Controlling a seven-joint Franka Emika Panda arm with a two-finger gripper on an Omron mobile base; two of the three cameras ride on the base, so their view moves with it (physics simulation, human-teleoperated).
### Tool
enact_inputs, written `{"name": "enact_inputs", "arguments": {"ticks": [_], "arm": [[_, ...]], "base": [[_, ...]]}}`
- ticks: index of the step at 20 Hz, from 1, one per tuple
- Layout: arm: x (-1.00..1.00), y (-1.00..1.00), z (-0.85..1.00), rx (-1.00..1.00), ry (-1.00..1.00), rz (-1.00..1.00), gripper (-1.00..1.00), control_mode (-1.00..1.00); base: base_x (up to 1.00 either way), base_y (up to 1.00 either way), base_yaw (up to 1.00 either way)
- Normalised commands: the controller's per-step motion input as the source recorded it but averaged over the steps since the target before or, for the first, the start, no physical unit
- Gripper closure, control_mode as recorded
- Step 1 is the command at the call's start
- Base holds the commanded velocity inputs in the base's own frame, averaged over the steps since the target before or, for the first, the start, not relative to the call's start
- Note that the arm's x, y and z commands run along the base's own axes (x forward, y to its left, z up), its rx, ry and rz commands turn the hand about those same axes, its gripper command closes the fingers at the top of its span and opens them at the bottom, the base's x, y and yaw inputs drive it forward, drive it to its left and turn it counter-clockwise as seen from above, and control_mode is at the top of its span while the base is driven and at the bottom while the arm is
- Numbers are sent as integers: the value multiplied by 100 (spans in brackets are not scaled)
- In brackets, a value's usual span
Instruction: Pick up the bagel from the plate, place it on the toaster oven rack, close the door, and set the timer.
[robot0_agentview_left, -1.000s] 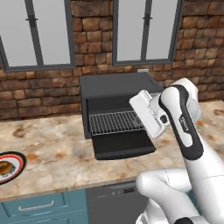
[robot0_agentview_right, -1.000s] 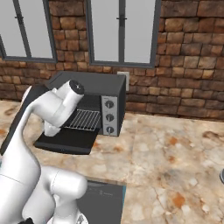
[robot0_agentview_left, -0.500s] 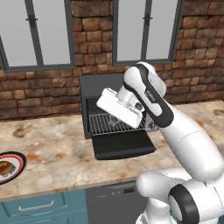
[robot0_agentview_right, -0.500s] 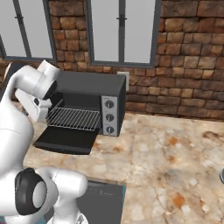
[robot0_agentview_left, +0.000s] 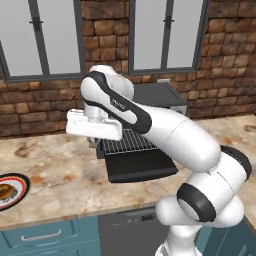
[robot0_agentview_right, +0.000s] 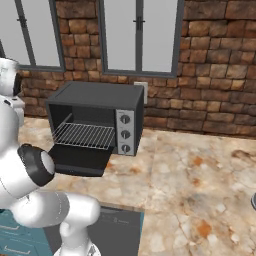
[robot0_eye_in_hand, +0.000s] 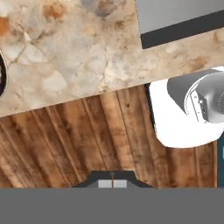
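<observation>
While the arm stretches leftward over the counter (robot0_agentview_left: 60, 170), its gripper (robot0_eye_in_hand: 112, 178) sits clenched with nothing between the fingertips, which meet at the bottom of the hand view above wood flooring and the counter's edge.

- Bagel (robot0_agentview_left: 6, 190): golden-brown ring, resting on the plate.
- Plate (robot0_agentview_left: 20, 192): white with black rim and red ring, on the counter at the far left of the left base view, well apart from the oven.
- Toaster oven (robot0_agentview_right: 100, 107): dark grey box against the brick wall (robot0_agentview_right: 215, 75), three knobs (robot0_agentview_right: 125, 134) stacked on its right side.
- Door (robot0_agentview_right: 80, 159): dropped open, lying flat in front of the cavity.
- Rack (robot0_agentview_right: 85, 135): silver wire grid, inside the open cavity, bare.
- Windows (robot0_agentview_right: 135, 35): two, above the oven.
- Cabinet drawers (robot0_agentview_left: 45, 235): teal, under the counter.
</observation>
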Motion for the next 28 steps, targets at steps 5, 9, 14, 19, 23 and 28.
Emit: {"name": "enact_inputs", "arguments": {"ticks": [5, 9, 14, 19, 23, 28], "arm": [[-21, 100, -2, -28, -23, 9, 100, -100], [-21, 81, -4, -15, -13, 7, 100, -100], [-18, 19, -11, -1, -2, 4, 100, -100], [-12, 3, -44, 5, -9, 2, 100, -100], [-18, 7, -62, 12, -24, 2, 100, -100], [-1, 7, -41, 25, -17, 0, 100, -100]], "base": [[0, 0, 0], [0, 0, 0], [0, 0, 0], [0, 0, 0], [0, 0, 0], [0, 0, 0]]}}
